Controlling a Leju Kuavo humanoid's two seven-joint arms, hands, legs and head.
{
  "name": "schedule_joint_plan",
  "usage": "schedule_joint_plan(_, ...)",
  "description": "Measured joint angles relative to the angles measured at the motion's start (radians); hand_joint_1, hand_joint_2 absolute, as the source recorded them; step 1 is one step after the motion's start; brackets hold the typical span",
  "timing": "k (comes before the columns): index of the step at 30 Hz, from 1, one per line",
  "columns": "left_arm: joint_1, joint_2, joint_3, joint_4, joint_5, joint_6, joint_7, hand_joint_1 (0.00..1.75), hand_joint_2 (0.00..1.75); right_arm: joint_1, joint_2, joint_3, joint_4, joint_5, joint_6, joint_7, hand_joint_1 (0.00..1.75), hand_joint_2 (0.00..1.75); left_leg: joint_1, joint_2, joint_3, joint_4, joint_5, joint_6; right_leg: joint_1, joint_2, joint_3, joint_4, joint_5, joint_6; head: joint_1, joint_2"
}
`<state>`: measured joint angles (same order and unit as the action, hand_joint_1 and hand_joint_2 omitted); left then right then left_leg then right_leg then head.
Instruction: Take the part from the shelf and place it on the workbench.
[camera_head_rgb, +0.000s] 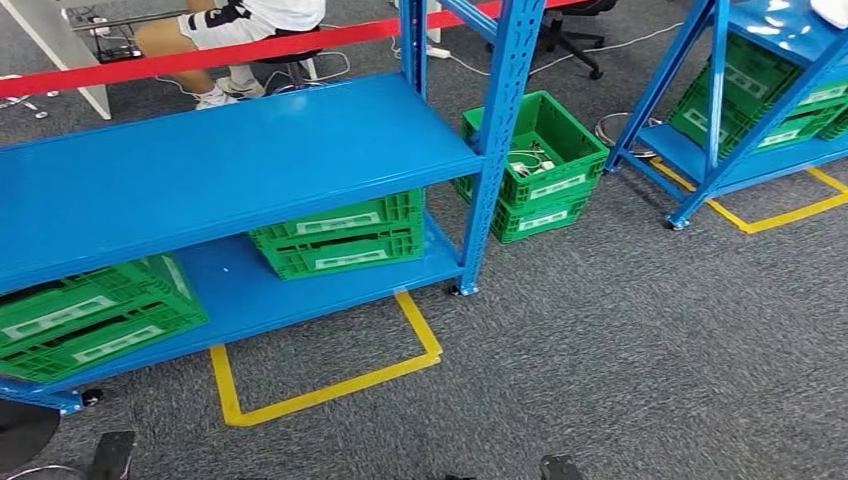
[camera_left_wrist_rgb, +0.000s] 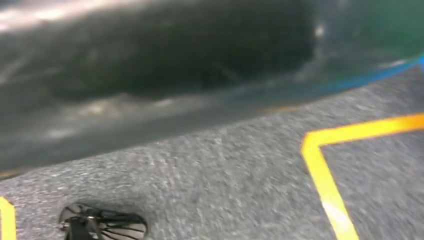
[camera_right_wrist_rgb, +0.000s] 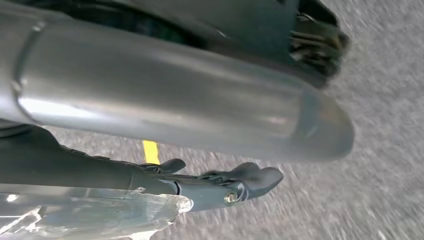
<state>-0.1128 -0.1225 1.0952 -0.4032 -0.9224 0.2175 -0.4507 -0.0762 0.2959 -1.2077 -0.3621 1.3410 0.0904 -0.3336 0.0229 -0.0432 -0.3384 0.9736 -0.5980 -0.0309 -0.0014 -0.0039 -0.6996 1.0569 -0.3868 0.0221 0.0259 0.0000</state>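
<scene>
A: Your right hand (camera_right_wrist_rgb: 220, 187)? Where's the part?
B: It holds nothing, its fingers stretched out over carpet. Blue shelf (camera_head_rgb: 230, 160) carries green crates (camera_head_rgb: 340, 235). Left hand: can't tell.

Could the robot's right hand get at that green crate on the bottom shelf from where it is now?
Probably not yet. The right hand hangs low over the carpet, while the green crate sits tucked under the blue shelf board; the arm must come in beneath it.
</scene>
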Motion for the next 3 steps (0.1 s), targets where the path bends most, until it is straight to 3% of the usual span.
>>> schedule_joint_plan(1, -0.003, -0.001, 0.000, 0.000, -0.002, 0.001, -0.001, 0.00, 0.00, 0.002, 0.000, -0.001, -0.001, -0.001, 0.000, -0.001, 0.00, 0.00, -0.002, 0.008, -0.021, 0.047, 0.021, 0.000, -0.001, -0.002, 0.027, -0.020, -0.007, -0.005, 0.000, 0.000)
schedule_joint_plan(3, -0.002, -0.002, 0.001, 0.000, -0.006, 0.006, -0.002, 0.00, 0.00, 0.005, 0.000, -0.003, -0.001, -0.003, 0.000, -0.001, 0.00, 0.00, -0.008, 0.025, -0.071, 0.144, 0.034, 0.005, -0.001, -0.002, 0.077, -0.055, -0.015, -0.007, -0.001, 0.000)
